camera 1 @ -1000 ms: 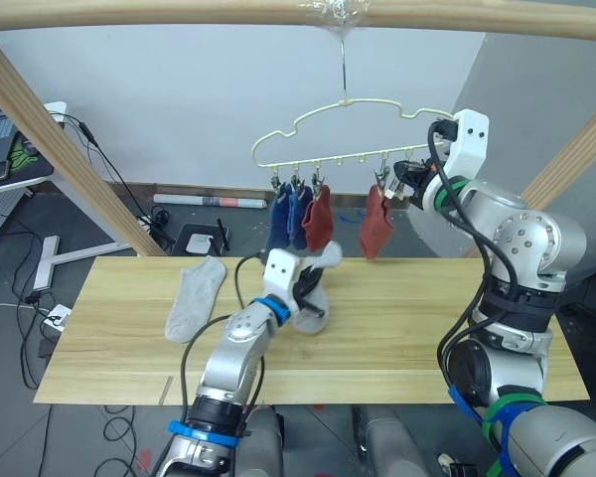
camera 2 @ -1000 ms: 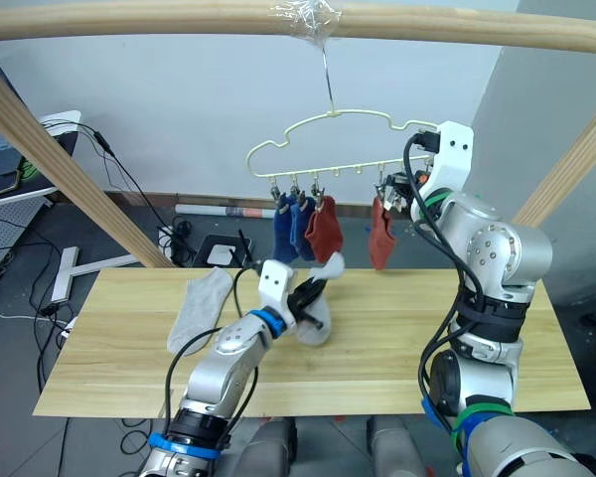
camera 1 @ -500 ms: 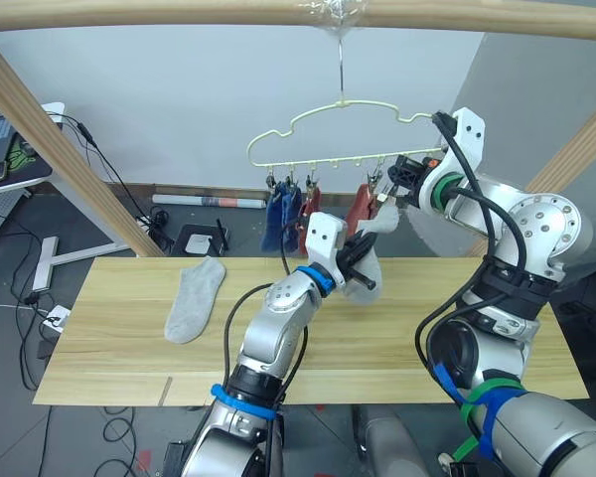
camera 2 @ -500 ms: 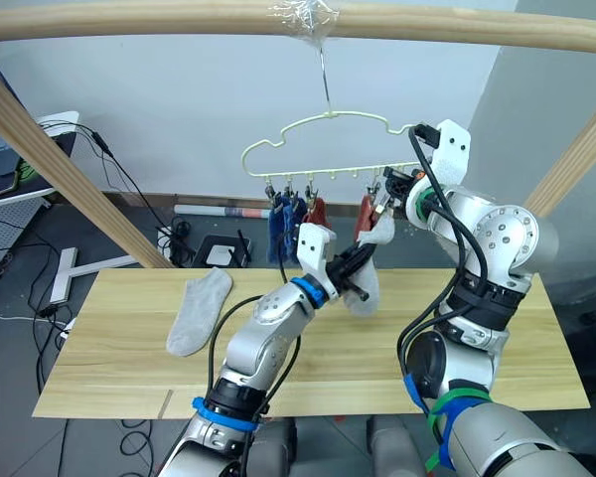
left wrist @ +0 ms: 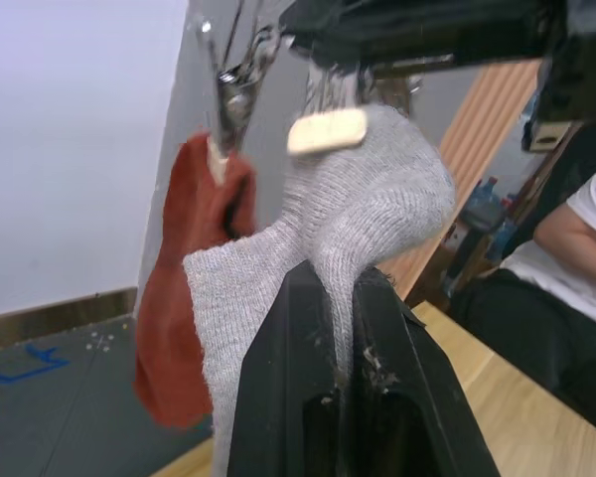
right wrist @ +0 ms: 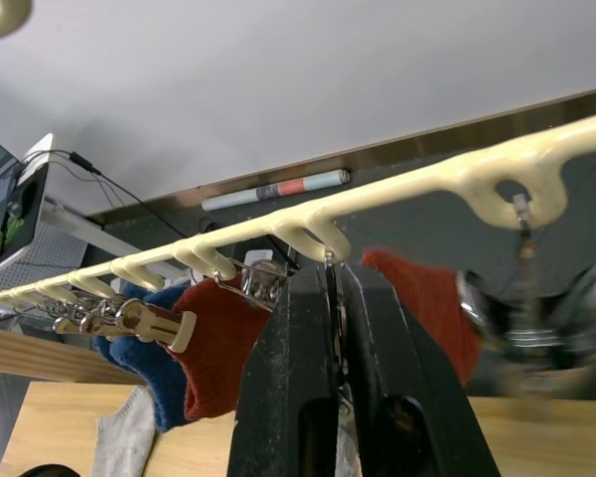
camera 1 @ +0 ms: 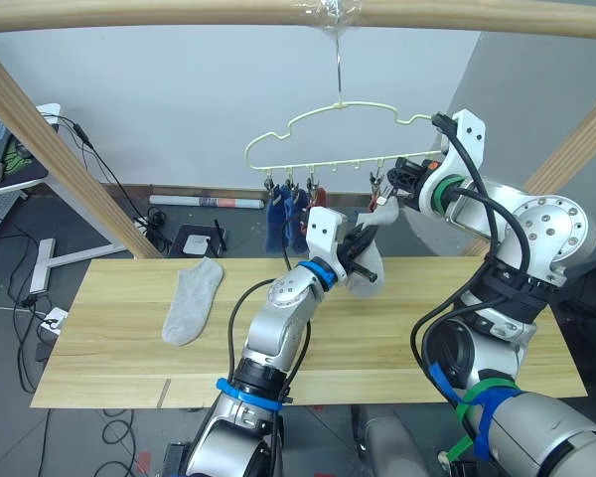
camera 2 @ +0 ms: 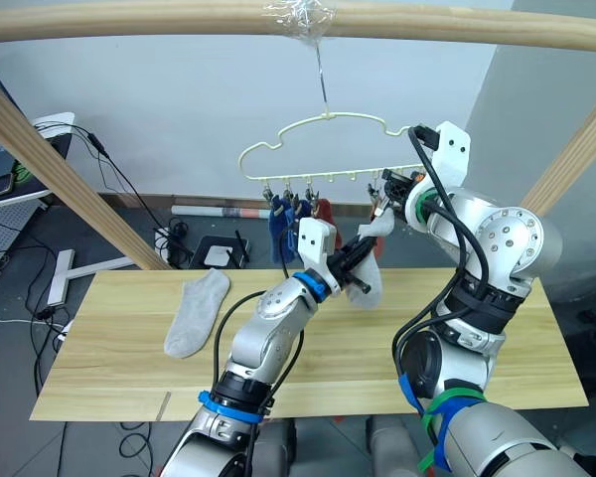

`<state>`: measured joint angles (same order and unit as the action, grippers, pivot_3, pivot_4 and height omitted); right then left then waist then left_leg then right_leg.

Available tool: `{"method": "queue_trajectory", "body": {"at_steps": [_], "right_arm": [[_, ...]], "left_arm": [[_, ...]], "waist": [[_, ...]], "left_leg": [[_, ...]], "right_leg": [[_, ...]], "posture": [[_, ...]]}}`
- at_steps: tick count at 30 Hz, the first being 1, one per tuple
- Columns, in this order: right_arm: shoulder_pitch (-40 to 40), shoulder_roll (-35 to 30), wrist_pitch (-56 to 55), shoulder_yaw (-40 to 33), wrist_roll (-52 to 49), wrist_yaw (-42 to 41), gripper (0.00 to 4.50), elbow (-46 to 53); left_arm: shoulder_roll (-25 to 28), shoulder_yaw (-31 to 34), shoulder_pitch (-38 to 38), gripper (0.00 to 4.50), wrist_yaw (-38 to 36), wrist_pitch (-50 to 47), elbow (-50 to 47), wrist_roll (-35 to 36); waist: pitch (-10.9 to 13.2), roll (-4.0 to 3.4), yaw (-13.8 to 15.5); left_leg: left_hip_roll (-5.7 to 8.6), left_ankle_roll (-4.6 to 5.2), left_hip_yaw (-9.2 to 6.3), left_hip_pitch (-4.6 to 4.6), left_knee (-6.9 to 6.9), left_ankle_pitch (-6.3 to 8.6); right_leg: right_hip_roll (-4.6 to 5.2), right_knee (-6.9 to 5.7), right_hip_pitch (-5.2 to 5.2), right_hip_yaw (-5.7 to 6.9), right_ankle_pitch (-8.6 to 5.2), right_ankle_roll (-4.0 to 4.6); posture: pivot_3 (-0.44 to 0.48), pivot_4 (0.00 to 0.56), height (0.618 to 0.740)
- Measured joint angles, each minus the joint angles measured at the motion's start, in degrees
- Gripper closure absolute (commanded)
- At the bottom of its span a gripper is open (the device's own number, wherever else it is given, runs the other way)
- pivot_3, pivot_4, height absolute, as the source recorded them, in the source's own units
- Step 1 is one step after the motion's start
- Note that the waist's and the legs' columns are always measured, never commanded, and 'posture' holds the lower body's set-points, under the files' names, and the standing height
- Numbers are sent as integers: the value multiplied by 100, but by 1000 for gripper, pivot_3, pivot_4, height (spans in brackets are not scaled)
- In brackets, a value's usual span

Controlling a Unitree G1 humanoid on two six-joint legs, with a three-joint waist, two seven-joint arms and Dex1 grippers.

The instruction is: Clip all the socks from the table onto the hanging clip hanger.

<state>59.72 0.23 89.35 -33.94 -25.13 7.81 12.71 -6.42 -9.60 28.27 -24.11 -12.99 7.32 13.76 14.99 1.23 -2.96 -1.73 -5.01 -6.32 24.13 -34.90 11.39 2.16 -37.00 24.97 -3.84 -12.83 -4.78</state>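
Left arm reaches up and far, its gripper (camera 1: pixel 363 246) clamped on fabric. Right arm bends high at right, its gripper (camera 1: pixel 397 179) seemingly pinched closed.

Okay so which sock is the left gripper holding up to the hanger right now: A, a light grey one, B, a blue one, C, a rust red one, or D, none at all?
A: the left gripper is shut on a light grey sock, raised beside a rust red sock already hanging from the clip hanger.

No legible text, labels, brands or numbers anywhere.
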Motion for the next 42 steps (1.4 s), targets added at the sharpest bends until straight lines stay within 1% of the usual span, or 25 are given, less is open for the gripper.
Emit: {"method": "queue_trajectory", "body": {"at_steps": [3,8,13,18,22,27,28,31,33,34,37,39,42], "right_arm": [[-1,0,19,-27,61,-4,3622,4],[-17,-23,46,-131,135,-71,1750,-21],[-181,-380,-193,34,101,-430,15,-58],[-202,-771,-440,87,-350,-1162,15,-56],[-296,-1147,-509,166,-657,-1608,15,11],[-766,-1464,-634,318,-764,-1775,15,242],[-891,-1474,-634,331,-767,-1772,15,361],[-1201,-1455,-633,333,-768,-1732,15,635],[-1286,-1430,-671,358,-766,-1688,0,797],[-1408,-1492,-789,477,-758,-1709,0,900],[-1920,-1928,-1248,1101,-685,-1913,0,1138],[-2070,-1933,-1417,1249,-663,-1926,0,1186],[-2236,-1921,-1607,1333,-654,-1911,0,1286]], "left_arm": [[-2,29,0,4500,5,0,4,0],[-14,42,1,4500,-20,-13,3,19],[-38,31,7,4500,-47,-106,-9,104],[-76,-17,112,4500,-153,-602,-182,316],[-251,-9,258,4500,-149,-1021,-378,572],[-325,207,306,4500,79,-1488,-407,975],[-326,308,307,4500,132,-1564,-350,1073],[-325,603,309,4500,295,-1756,-97,1323],[-325,690,312,3939,348,-1803,36,1460],[-325,730,316,3751,346,-1812,87,1529],[-318,759,320,2760,319,-1773,275,1536],[-318,734,323,2163,288,-1760,297,1532],[-314,726,327,1150,220,-1764,310,1541]], "waist": [[0,0,-3],[0,0,-37],[0,-1,-62],[2,-3,-94],[2,-3,-119],[2,-4,-181],[2,-4,-184],[2,-4,-202],[2,-4,-211],[2,-4,-211],[2,-4,-215],[2,-4,-212],[2,-4,-211]], "left_leg": [[0,0,0,0,0,0],[0,0,0,0,0,0],[0,0,1,3,1,0],[0,0,2,7,0,0],[0,0,2,9,0,0],[0,0,3,7,0,0],[0,0,3,6,0,0],[0,0,6,7,-3,0],[0,0,7,5,-3,0],[0,0,6,5,-3,0],[2,-1,8,8,-2,0],[2,-1,9,8,-2,0],[1,-1,8,4,-2,0]], "right_leg": [[0,0,0,0,0,0],[0,-1,3,-1,0,-1],[0,-1,6,-2,-1,-2],[0,-2,9,-2,-3,-6],[0,0,9,-2,-3,-7],[-1,-2,10,-4,-7,-13],[-1,-2,10,-4,-9,-17],[-1,-3,11,-8,-10,-21],[-1,-3,11,-8,-10,-21],[-2,-3,11,-7,-10,-21],[-1,2,11,-9,-10,-22],[-1,2,11,-11,-10,-23],[-2,0,11,-10,-10,-23]], "posture": [[-76,243,740],[-75,243,740],[-72,244,740],[-77,243,740],[-84,242,740],[-94,241,740],[-107,242,740],[-107,242,740],[-120,240,740],[-120,240,740],[-120,240,740],[-120,240,740],[-115,242,740]]}}
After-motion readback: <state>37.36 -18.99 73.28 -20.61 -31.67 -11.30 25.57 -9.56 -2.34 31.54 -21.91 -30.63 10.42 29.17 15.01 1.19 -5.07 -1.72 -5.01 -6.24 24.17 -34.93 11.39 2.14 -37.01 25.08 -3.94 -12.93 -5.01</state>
